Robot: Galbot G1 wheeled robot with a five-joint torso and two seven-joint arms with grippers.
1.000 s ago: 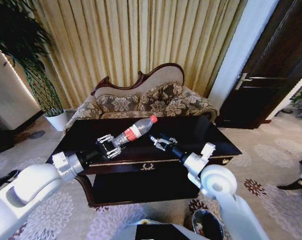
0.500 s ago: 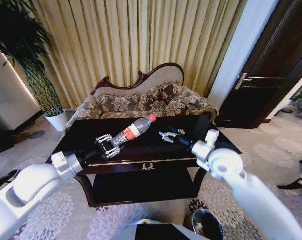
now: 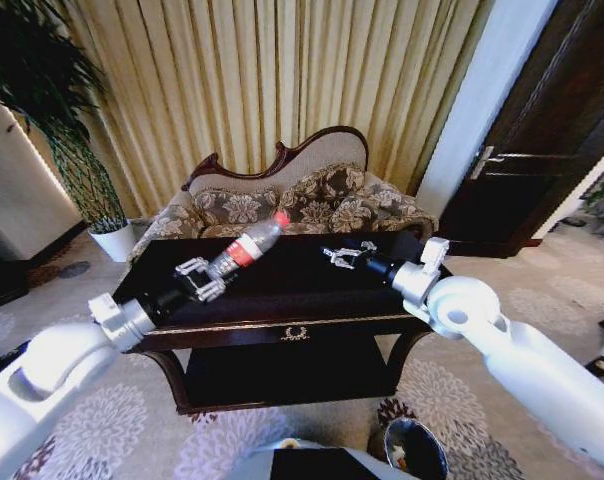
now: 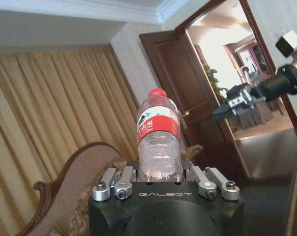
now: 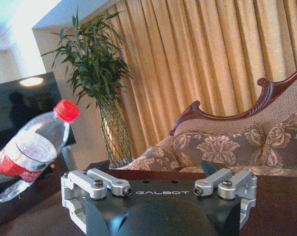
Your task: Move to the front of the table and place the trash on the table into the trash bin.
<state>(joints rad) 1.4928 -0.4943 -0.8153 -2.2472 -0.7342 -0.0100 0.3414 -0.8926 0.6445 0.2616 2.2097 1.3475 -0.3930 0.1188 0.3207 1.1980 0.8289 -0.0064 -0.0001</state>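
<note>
- A hotel-like room seen from the robot's head; a table (image 3: 282,320) of dark glossy wood with gold trim stands just ahead, a sofa (image 3: 292,205) behind it.
- The left gripper (image 3: 199,279) is clamped on the base of a bottle (image 3: 244,247), holding it in the air above the table's left part; the bottle tilts, its cap (image 3: 280,217) pointing up and away from the robot.
- From the left wrist, the bottle (image 4: 159,135) rises straight out between the fingers (image 4: 120,181); it is clear plastic, seemingly empty, with a red-and-white label and a red cap (image 4: 157,92).
- The right gripper (image 3: 343,255) hovers over the table's right part, well apart from the bottle; from its own wrist camera its fingers (image 5: 97,184) stand spread wide, with nothing between them.
- That camera also catches the bottle (image 5: 28,150) off to one side, lifted, with a potted plant (image 5: 97,78) beyond.
- The bin (image 3: 415,450), round and dark, sits on the floor near the robot's right, below the table's near right corner; something small and reddish lies inside.
- Step in hand, as I judge it: the bottle is picked up and not yet binned; the carry is the job now.
- The next move seems to call for bringing the bottle across to the robot's right and down over the bin's mouth before letting go; the bin lies on the far side from the holding arm, so the reach is long.
- No scraps can be made out on the table top.
</note>
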